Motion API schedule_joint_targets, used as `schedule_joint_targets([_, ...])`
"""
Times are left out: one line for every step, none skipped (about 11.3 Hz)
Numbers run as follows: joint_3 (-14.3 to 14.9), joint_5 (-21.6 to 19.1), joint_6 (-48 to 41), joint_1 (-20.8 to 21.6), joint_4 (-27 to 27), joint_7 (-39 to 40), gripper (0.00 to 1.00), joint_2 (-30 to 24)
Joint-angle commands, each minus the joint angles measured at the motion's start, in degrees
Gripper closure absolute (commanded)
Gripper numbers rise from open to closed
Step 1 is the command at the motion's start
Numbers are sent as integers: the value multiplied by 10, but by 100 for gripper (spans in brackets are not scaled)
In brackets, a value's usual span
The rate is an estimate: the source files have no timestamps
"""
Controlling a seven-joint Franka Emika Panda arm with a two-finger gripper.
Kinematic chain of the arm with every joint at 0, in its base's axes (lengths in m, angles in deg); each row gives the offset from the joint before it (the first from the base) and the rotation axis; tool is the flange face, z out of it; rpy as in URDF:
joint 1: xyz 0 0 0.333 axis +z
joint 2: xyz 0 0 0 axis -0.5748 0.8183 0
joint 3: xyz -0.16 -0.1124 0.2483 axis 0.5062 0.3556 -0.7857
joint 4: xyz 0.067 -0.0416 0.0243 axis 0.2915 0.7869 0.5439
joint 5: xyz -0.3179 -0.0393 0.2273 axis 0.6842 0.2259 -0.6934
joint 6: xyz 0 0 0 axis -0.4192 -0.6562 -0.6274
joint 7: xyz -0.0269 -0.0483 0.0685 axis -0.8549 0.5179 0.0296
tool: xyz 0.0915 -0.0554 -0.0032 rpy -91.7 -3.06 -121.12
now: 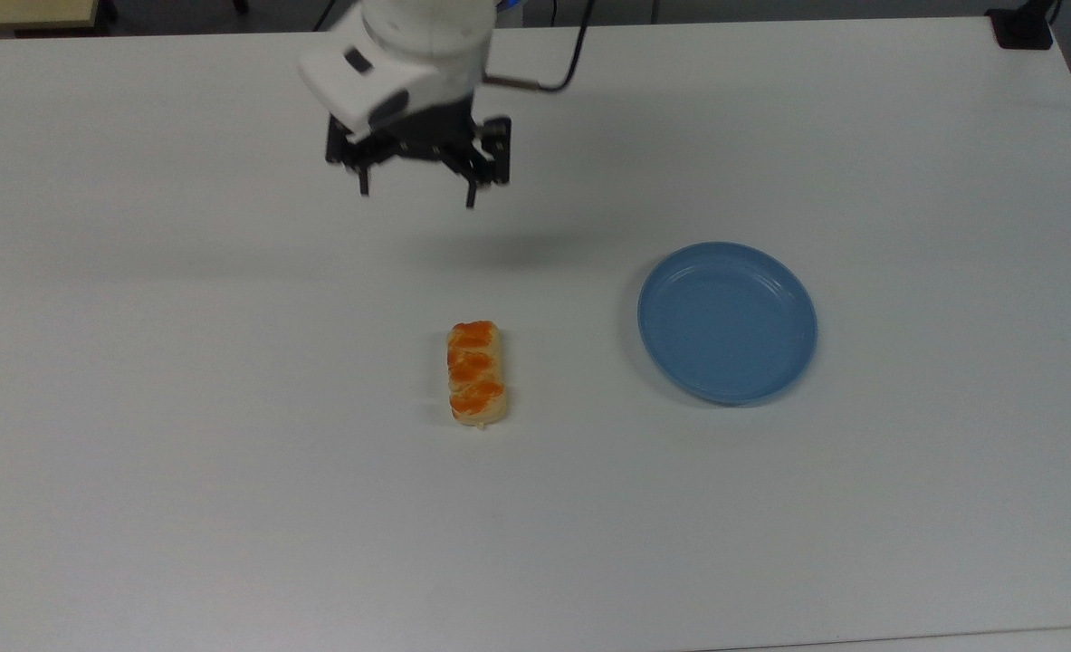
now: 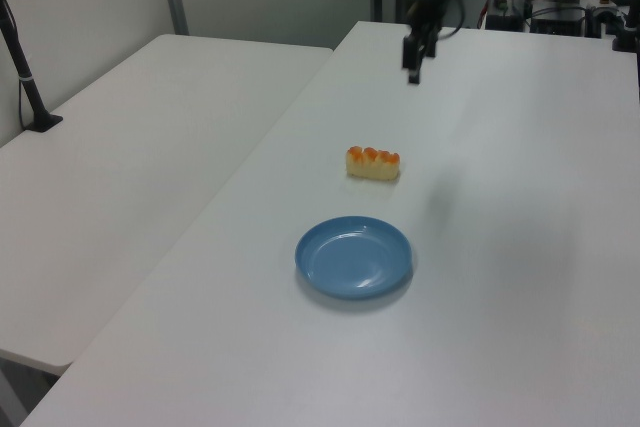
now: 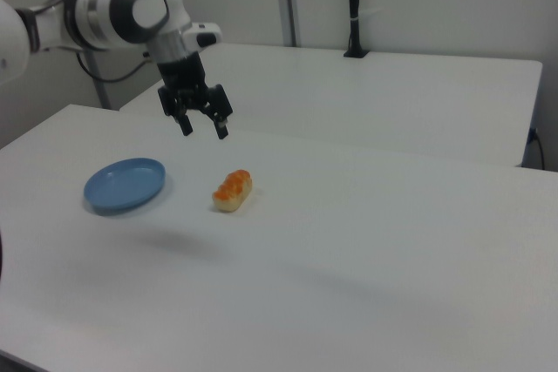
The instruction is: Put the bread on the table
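Note:
The bread is a small oblong tan bun with glossy orange patches. It lies flat on the white table, alone, left of the blue plate in the top view; I also see the bread in both side views. My gripper hangs high above the table, well clear of the bun and toward the top view's upper edge. Its two black fingers stand wide apart with nothing between them. In the right view the gripper floats above and left of the bun, and in the left view the gripper sits behind it.
An empty round blue plate rests on the table to the top view's right of the bun. A second white table stands alongside, with a black post on it. The arm's cable loops near the table's far edge.

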Motion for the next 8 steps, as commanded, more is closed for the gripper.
schedule_joint_targets([-57, -21, -48, -70, 31, 14, 0, -74])
schedule_joint_targets([-75, -20, -62, -89, 32, 14, 0, -93])
schedule_joint_targets([-81, -20, -88, -100, 34, 15, 0, -110])
schedule_joint_targets([-81, -21, -102, -103, 33, 15, 0, -123])
schedule_joint_targets([-80, -21, -112, -102, 31, 15, 0, -125])
schedule_joint_targets([-80, -21, -121, -101, 30, 14, 0, -127])
schedule_joint_targets([-77, -22, -122, -102, 29, 11, 0, -126])
schedule_joint_targets([-77, -26, -120, -101, 28, 10, 0, -125])
